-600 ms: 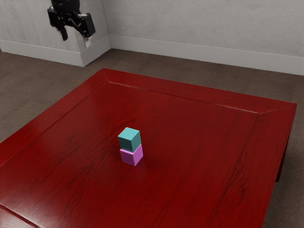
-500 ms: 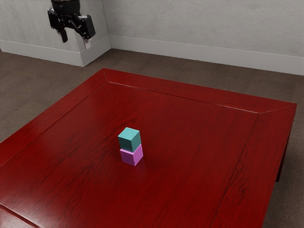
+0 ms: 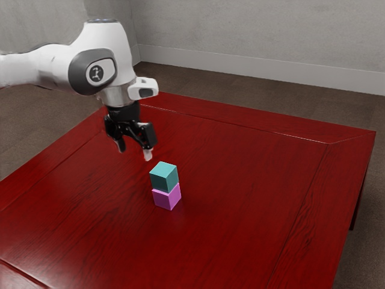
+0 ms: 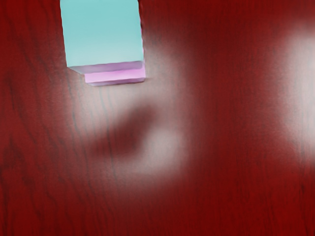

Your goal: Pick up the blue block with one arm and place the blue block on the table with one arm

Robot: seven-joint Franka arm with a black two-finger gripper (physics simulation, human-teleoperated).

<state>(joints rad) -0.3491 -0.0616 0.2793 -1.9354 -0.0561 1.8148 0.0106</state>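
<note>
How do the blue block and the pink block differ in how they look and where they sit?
The blue block is teal-blue, while the pink block is a pinkish purple. The blue block sits on top of the pink block; the pink block rests on the red table beneath it. The blue block's top face is in plain view, while the pink block's is mostly covered. Both are plain, cube-shaped blocks.

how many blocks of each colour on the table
Blue (teal) block: 1, stacked on the pink one
Pink block: 1, on the red table
Total: 2 blocks
</note>
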